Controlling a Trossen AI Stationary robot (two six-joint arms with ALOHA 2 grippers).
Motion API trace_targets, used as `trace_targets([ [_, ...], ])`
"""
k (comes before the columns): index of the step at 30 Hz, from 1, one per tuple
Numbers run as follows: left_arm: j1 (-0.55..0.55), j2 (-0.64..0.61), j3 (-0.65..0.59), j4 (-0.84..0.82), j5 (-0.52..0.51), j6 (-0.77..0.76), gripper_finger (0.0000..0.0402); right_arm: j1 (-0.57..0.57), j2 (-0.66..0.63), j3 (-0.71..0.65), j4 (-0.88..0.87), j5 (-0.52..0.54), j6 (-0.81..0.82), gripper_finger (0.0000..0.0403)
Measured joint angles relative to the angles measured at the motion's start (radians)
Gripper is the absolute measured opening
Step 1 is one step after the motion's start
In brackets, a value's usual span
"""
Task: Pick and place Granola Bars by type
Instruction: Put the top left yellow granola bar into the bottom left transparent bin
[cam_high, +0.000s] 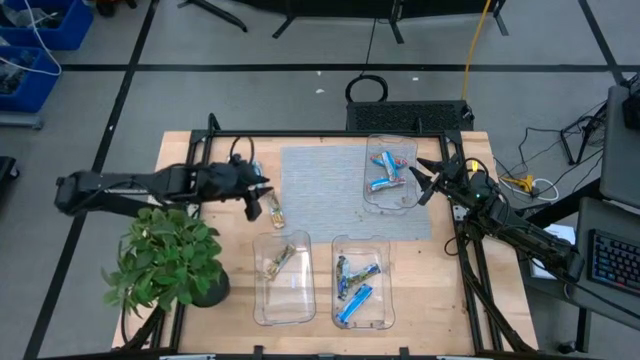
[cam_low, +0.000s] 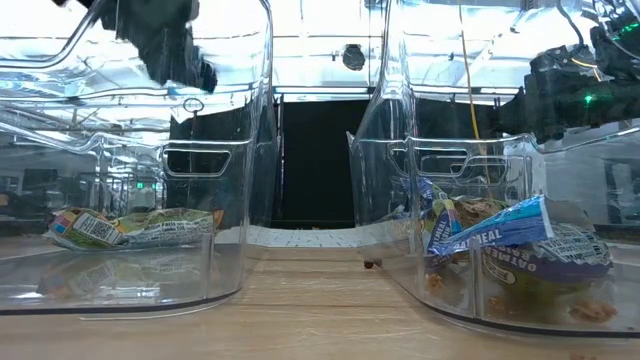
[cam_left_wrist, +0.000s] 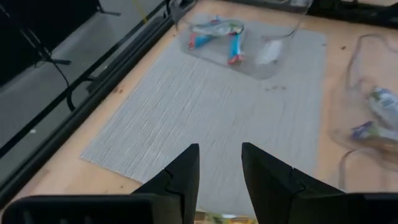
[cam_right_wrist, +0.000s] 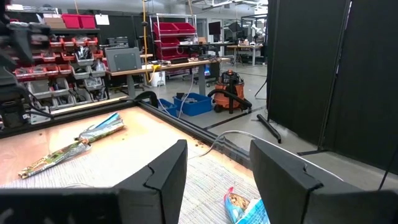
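Observation:
One tan-gold granola bar (cam_high: 272, 208) lies flat on the wood at the grey mat's left edge; the right wrist view shows it too (cam_right_wrist: 74, 146). My left gripper (cam_high: 254, 197) hovers open just left of it, fingers (cam_left_wrist: 186, 177) over the wood. Blue and red bars (cam_high: 388, 172) lie in the far clear tray (cam_high: 403, 200). My right gripper (cam_high: 424, 181) stands open beside that tray's right wall, touching nothing. One tan bar lies in the near left tray and blue ones (cam_high: 355, 290) in the near right tray.
A potted plant (cam_high: 165, 255) stands at the table's near left, under the left arm. The grey mat (cam_high: 320, 195) covers the middle. The near trays (cam_low: 150, 290) fill the low view's foreground. Black frame rails (cam_high: 330, 133) run along the far edge.

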Motion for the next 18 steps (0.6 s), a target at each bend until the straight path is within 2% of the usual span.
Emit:
trace_targets([
  [5,0.146,-0.004,-0.117,0.071,0.060,-0.015,0.0127,0.000,0.000,0.000,0.000,0.000,0.000,0.0169],
  [10,0.309,-0.001,-0.194,0.033,0.058,-0.209,0.0127,0.000,0.000,0.000,0.000,0.000,0.000,0.0169],
  [18,0.538,-0.001,-0.222,-0.126,0.058,-0.494,0.0127,0.000,0.000,0.000,0.000,0.000,0.000,0.0169],
])
